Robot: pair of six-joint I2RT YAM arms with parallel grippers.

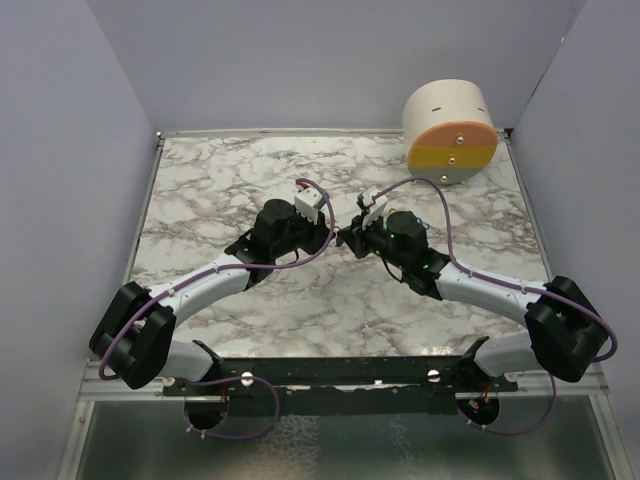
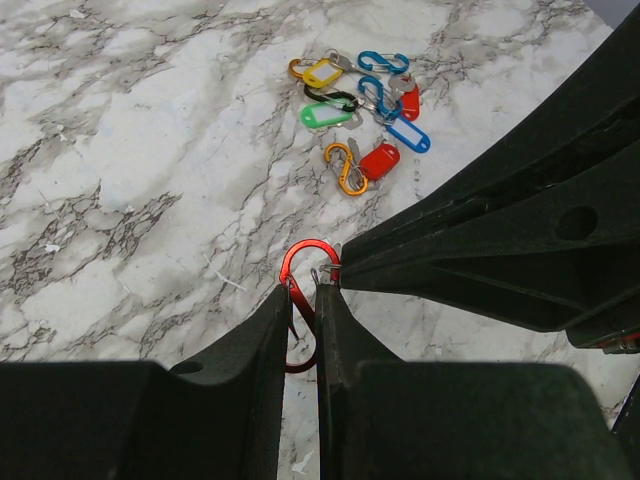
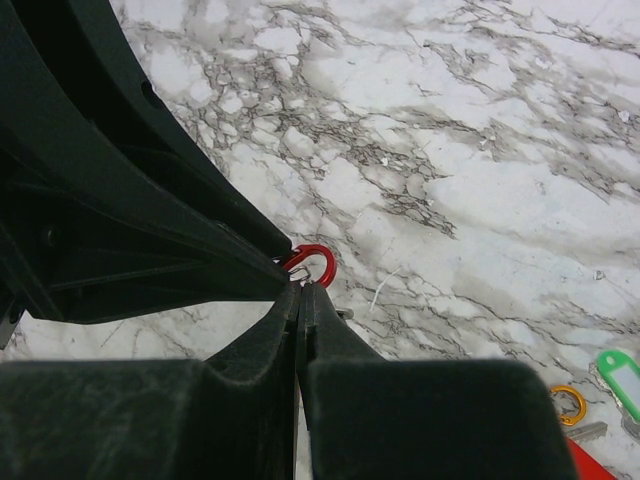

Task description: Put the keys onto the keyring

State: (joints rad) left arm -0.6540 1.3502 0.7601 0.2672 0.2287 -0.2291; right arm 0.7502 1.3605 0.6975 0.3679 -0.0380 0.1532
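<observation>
The left pincer point(image 2: 303, 292) is clenched on a red loop point(image 2: 305, 255), which stands upright between its fingertips at the lower middle of the left wrist view, lifted off the marble surface point(image 2: 120, 180). The right pincer point(image 3: 300, 288) comes in from the right of that view. Its jaws are pressed fully together and its tip touches the top of the same loop. A thin bit of grey wire point(image 2: 318, 277) shows just where they meet, but I cannot tell whether the right pincer is pinching it or holding nothing.

The keys point(image 2: 380, 160) lie in a loose heap at the upper middle of the left wrist view, well apart from both pincers. They are mixed with other loops, among them a blue loop point(image 2: 385, 62) and an orange loop point(image 2: 342, 168). The right wrist view catches only the edge of that heap at its lower right, with a green key point(image 3: 620, 375).

The step in hand looks like presenting the red loop so that something can be threaded onto it. No coloured key hangs on it that I can see. Next, the left pincer probably has to open, while the right pincer stays shut at the loop.
</observation>
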